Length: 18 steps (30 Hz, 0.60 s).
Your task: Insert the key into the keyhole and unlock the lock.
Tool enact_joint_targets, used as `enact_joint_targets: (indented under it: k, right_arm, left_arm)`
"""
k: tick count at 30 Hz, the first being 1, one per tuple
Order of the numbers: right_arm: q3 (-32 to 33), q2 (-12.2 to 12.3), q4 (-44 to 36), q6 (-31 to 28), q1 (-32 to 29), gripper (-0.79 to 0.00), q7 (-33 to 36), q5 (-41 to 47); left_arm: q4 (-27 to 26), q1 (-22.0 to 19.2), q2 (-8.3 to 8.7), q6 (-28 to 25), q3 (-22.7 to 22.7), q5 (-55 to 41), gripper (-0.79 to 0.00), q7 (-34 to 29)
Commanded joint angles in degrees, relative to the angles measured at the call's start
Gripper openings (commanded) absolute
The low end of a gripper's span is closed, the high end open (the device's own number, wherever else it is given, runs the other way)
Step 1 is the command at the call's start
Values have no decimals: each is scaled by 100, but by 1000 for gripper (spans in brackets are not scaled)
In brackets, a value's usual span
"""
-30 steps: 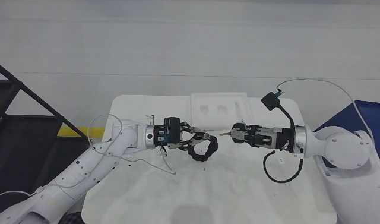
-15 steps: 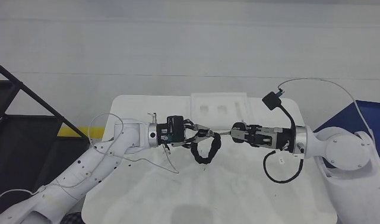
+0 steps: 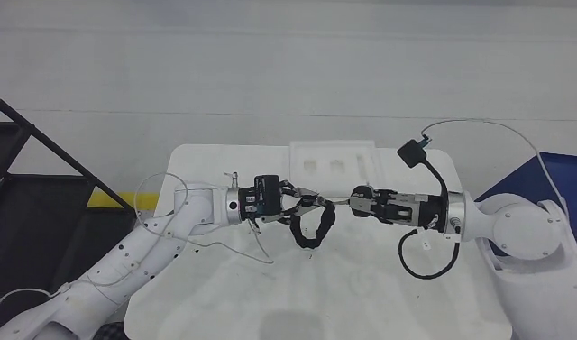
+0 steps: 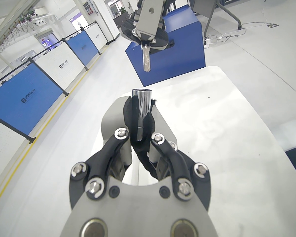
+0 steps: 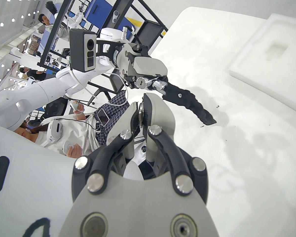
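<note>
Your left fingers [image 4: 111,119] clamp the lock [image 4: 141,104] above the bench [image 3: 361,286]. Your right fingers [image 5: 160,117] pinch the key [image 4: 146,59], its tip just short of the keyhole [image 5: 139,83]. Any tilt could jam it on the rim or twist it in your grip.

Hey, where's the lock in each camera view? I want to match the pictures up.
Top view: the lock, in the left gripper, near the middle of the table.
Left wrist view: the lock's chrome barrel between that gripper's fingers, the key beyond.
Right wrist view: the lock's keyhole faces the camera, just past the right gripper holding the key.
Shared landmark: the white table.
</note>
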Motion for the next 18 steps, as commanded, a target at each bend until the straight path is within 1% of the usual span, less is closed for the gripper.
enact_joint_targets:
  k: [1,4,9,13,18]
  right_arm:
    - [-15,23,-294,360,-12,-785,23,-207]
    - [-40,53,-677,868,-17,-785,76,-504]
    - [-143,89,-1123,1521,-2,-785,85,-882]
    - [-208,111,-1289,1927,15,-785,39,-1106]
    - [-288,132,-1389,2376,12,-785,-166,-1447]
  left_arm:
    - [-38,-5,-53,131,56,29,-785,-88]
    - [-9,-16,-145,403,156,79,-785,-96]
    - [97,-48,-304,906,329,289,-785,-39]
    - [202,-58,-406,1221,407,481,-785,156]
    - [314,-7,-501,1425,453,562,-785,279]
